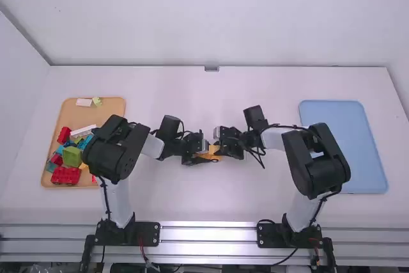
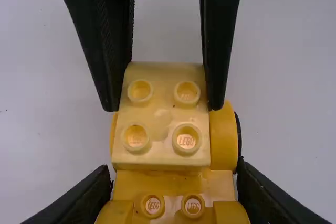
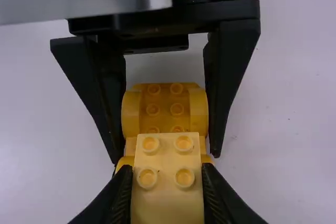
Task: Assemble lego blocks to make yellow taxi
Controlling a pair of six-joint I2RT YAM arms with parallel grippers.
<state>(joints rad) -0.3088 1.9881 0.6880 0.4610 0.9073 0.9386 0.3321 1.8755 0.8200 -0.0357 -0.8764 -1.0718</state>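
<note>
Soft, diffuse light with faint shadows

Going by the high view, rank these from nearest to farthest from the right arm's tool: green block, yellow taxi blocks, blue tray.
1. Yellow taxi blocks, between the right tool and the left tool.
2. Blue tray, over on the right side.
3. Green block, in the orange tray at far left.

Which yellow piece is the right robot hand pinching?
The pale yellow block with four bumps on top. The right gripper squeezes its sides; the left gripper holds the darker yellow piece.
</note>
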